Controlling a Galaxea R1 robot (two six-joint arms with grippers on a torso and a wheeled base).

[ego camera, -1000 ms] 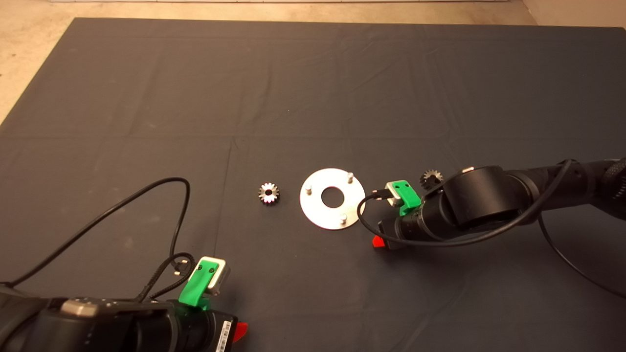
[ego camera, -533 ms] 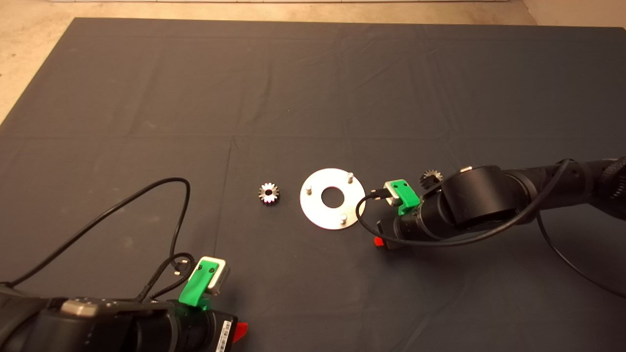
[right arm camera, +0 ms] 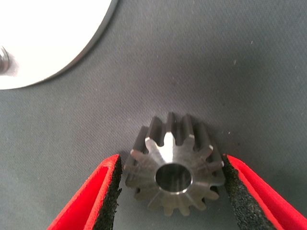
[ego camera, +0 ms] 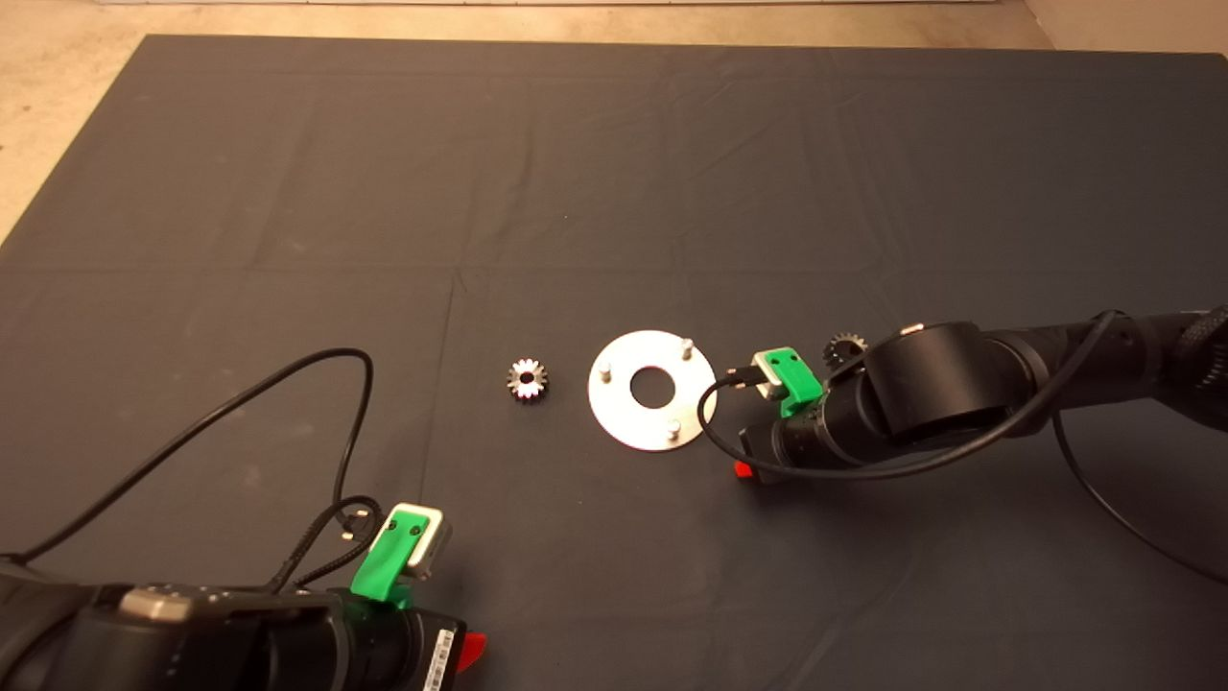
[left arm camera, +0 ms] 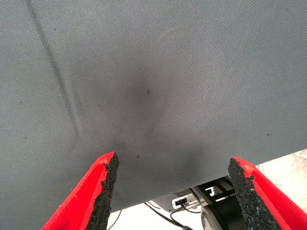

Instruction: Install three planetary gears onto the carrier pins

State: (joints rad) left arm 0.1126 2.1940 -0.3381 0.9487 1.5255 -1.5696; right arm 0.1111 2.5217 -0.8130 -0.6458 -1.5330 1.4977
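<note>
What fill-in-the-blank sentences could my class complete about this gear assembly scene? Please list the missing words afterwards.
1. The number of pins standing on the shiny disc is ____.
2. The gear between the right gripper pads lies on the ____.
3. The left gripper waits over bare mat with its jaws ____.
4. In the head view, the gear lying alone sits to the disc's ____.

Missing words: three; mat; open; left
</note>
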